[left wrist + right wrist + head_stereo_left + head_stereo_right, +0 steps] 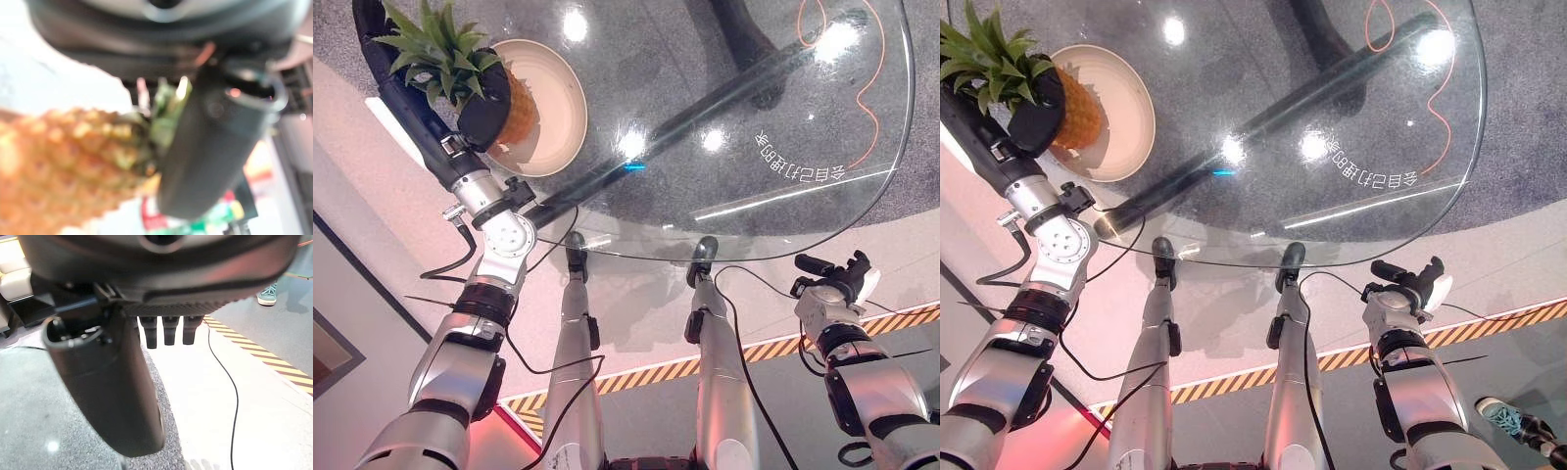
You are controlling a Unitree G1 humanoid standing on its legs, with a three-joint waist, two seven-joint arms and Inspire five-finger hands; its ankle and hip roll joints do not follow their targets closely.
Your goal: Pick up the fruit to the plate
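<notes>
Left hand (481, 116) grasps the pineapple (516, 110), fingers curled round its neck, over the plate (563, 113) at ten o'clock; right hand (1408, 284) released

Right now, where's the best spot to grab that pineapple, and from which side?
By the neck, where the orange body meets the leafy crown. The pineapple lies on its side over the plate, crown toward the robot's left, so come from there, as the left hand does.

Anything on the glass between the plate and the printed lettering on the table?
No objects: in the left eye view, bare glass table runs from the plate to the lettering, with only light reflections on it.
</notes>
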